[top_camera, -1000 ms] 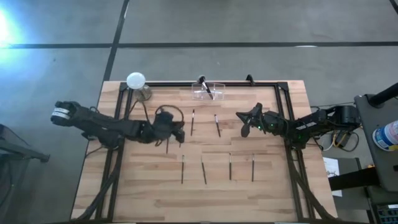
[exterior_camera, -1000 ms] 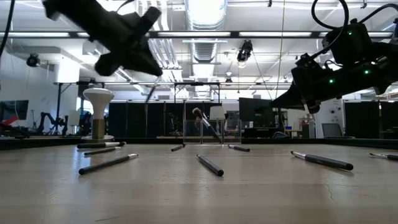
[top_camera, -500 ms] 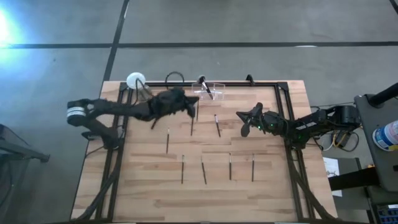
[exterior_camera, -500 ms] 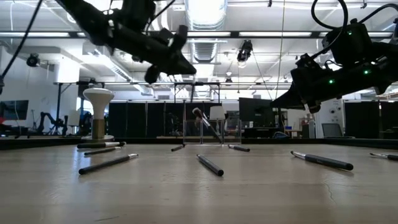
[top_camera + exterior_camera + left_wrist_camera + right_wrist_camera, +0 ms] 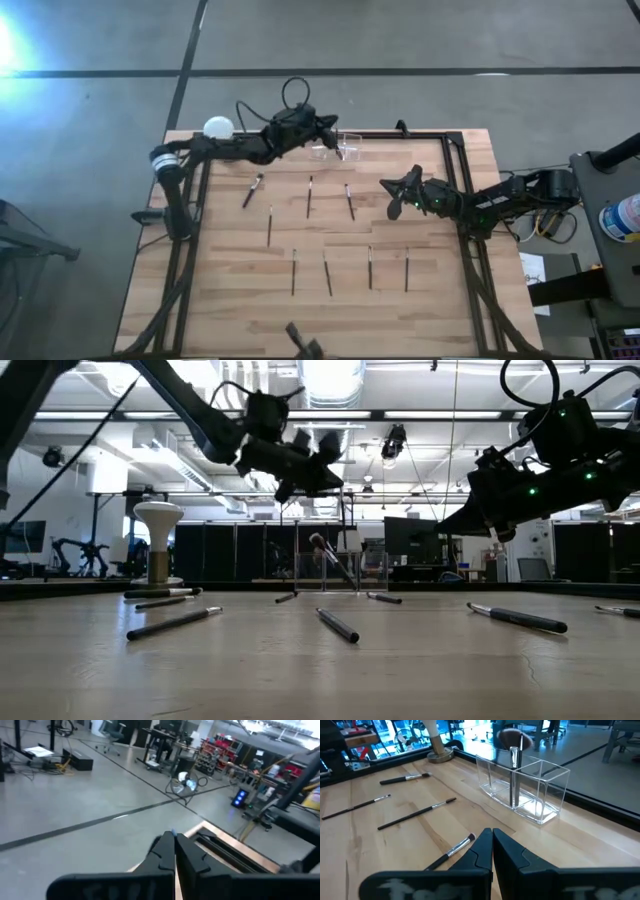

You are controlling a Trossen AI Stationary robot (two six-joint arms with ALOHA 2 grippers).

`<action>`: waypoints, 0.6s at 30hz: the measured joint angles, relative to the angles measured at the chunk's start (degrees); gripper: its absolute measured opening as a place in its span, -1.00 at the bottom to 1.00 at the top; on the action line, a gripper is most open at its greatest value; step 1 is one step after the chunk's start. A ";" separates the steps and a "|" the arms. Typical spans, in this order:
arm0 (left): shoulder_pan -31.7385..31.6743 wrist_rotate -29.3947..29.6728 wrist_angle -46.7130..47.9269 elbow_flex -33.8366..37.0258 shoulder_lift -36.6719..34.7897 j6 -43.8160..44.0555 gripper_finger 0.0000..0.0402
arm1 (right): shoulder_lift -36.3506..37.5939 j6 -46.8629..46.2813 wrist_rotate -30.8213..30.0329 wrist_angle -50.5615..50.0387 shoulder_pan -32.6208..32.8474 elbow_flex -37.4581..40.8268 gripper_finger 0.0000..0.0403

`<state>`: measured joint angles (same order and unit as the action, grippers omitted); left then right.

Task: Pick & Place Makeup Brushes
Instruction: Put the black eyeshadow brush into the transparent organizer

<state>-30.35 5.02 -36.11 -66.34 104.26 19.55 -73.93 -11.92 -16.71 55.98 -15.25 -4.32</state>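
Observation:
Several thin dark makeup brushes (image 5: 328,278) lie flat in two rows on the wooden table. One more brush (image 5: 513,750) stands head up in a clear box (image 5: 340,147) at the far edge. My left gripper (image 5: 325,124) hangs high over that box, shut; a thin light tip (image 5: 172,834) shows between its fingertips, seemingly a brush. My right gripper (image 5: 394,203) hovers right of the middle, shut and empty, over bare table. My left gripper (image 5: 173,840) seems to pinch a thin brush between its two fingertips, lifted clear above the clear box. A long thin dark part hangs below the fingers. The fingers themselves hide which part of the brush they are on.
A white ball-topped metal stand (image 5: 218,128) is at the far left corner. A black frame (image 5: 450,140) runs along the far and side edges. A brush with a wider head (image 5: 252,188) lies slanted at the left. A dark object (image 5: 300,345) sits at the near edge.
My left gripper has risen a little from well above the table's left middle and swung toward the far edge and to the right, ending over the clear box. The slanted wider-headed brush, hidden under the arm before, now shows.

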 joint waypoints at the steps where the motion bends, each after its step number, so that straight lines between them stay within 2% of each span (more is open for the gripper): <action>1: -0.44 0.04 -0.09 -0.76 0.99 0.02 -1.00 | 0.00 -0.09 0.00 -0.06 0.00 0.00 -0.96; 6: -1.70 0.04 -3.78 -2.02 4.17 -0.06 -1.00 | 0.00 -0.07 0.01 -0.06 0.00 0.00 -0.96; 18: -2.55 0.05 -10.31 -1.86 4.63 0.45 -1.00 | 0.00 0.08 0.02 -0.04 0.00 0.02 -0.96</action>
<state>-32.91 5.06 -46.41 -68.20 108.89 20.00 -73.93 -11.83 -16.69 55.94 -15.25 -4.29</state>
